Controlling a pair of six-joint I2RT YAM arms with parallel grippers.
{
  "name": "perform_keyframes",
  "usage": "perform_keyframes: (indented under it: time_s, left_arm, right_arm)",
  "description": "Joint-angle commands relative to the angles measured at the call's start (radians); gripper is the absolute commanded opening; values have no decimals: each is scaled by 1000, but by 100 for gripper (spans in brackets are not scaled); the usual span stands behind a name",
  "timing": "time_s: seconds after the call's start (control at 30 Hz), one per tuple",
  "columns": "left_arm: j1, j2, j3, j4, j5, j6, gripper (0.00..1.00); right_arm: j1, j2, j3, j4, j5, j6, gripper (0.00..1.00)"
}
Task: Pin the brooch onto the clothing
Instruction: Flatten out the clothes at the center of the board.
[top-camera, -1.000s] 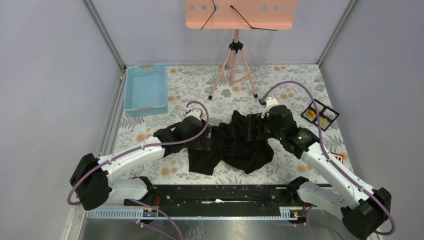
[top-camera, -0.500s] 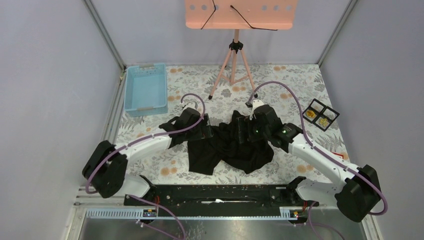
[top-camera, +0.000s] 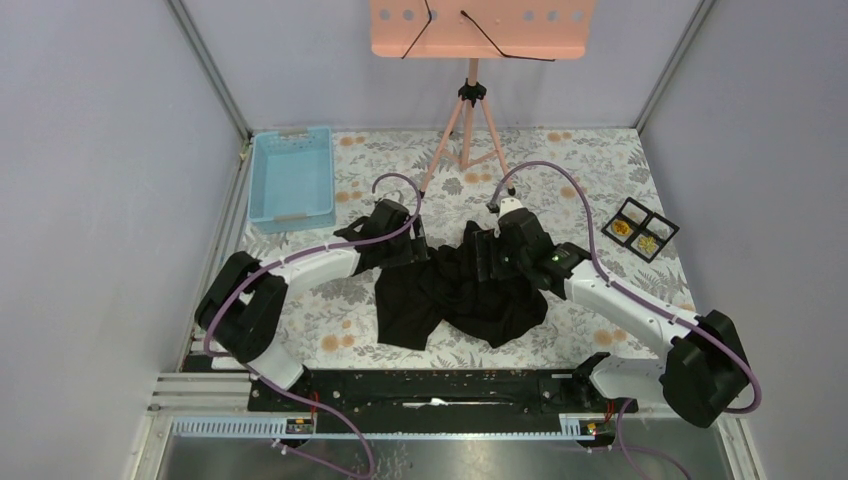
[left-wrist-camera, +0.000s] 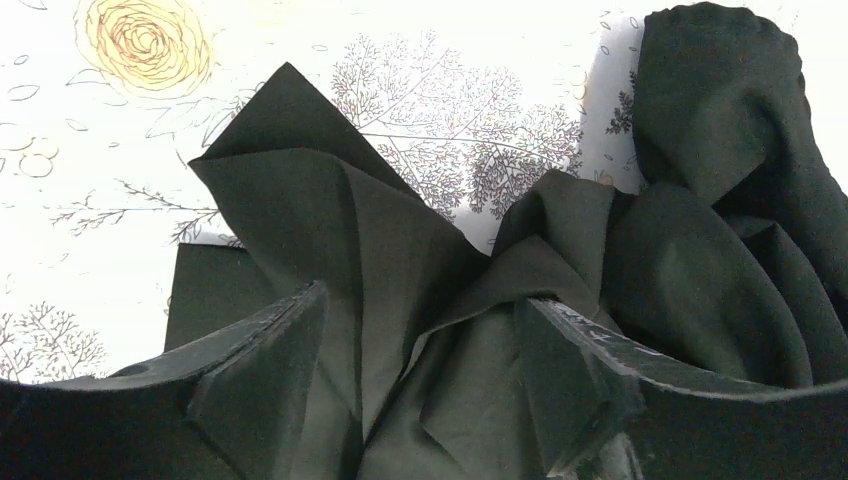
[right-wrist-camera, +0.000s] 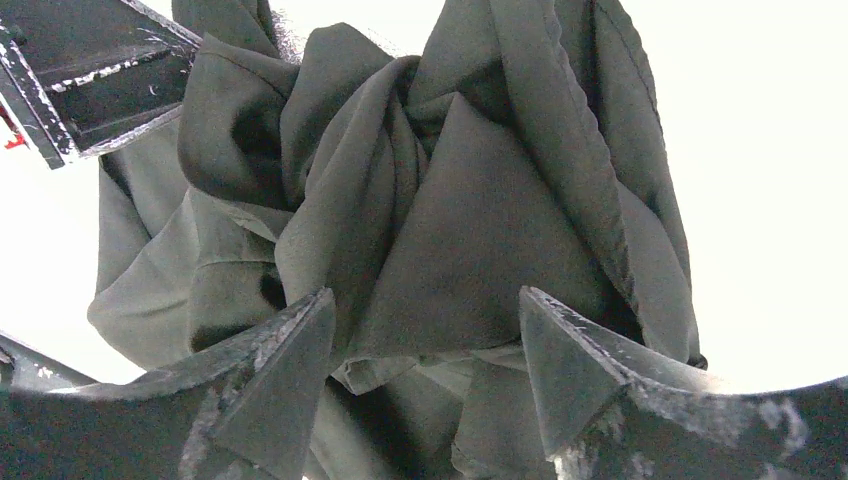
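Note:
The clothing, a black shirt (top-camera: 460, 300), lies crumpled on the floral cloth at mid-table. My left gripper (top-camera: 418, 250) is at its left upper edge. In the left wrist view the left gripper (left-wrist-camera: 420, 300) is open, with folds of shirt (left-wrist-camera: 350, 230) lying between the spread fingers. My right gripper (top-camera: 483, 258) is at the shirt's top middle. In the right wrist view the right gripper (right-wrist-camera: 425, 295) is open over bunched fabric (right-wrist-camera: 470, 200). Gold brooches sit in a black compartment tray (top-camera: 640, 228) at the right. Neither gripper holds a brooch.
A light blue bin (top-camera: 292, 178) stands at the back left. A pink tripod stand (top-camera: 470, 120) rises behind the shirt. The other gripper's black finger (right-wrist-camera: 90, 70) shows at the upper left of the right wrist view.
The left arm has reached further away from its base. The left gripper moved right and back to the shirt's left edge. The right gripper moved down over the shirt's top.

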Motion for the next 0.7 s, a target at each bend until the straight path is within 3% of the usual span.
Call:
perform_keyframes:
  time_s: [0.0, 0.13, 0.27, 0.47, 0.53, 0.63, 0.67]
  left_arm:
    - [0, 34, 53, 26, 3, 22, 70]
    - [-1, 35, 39, -7, -67, 33, 65]
    - [0, 20, -5, 27, -80, 22, 62]
    - [0, 66, 6, 55, -46, 10, 48]
    - [-1, 74, 3, 67, -42, 7, 36]
    - [0, 78, 1, 84, -27, 3, 27]
    - [-1, 78, 0, 93, -18, 2, 19]
  right_arm:
    - [10, 15, -3, 23, 5, -3, 71]
    - [9, -7, -13, 12, 18, -2, 58]
    - [10, -45, -28, 13, 24, 5, 33]
    - [10, -85, -39, 7, 25, 20, 29]
    - [9, -87, -42, 1, 26, 19, 29]
    - [9, -73, -45, -1, 24, 22, 28]
    - [10, -68, -47, -1, 21, 23, 22]
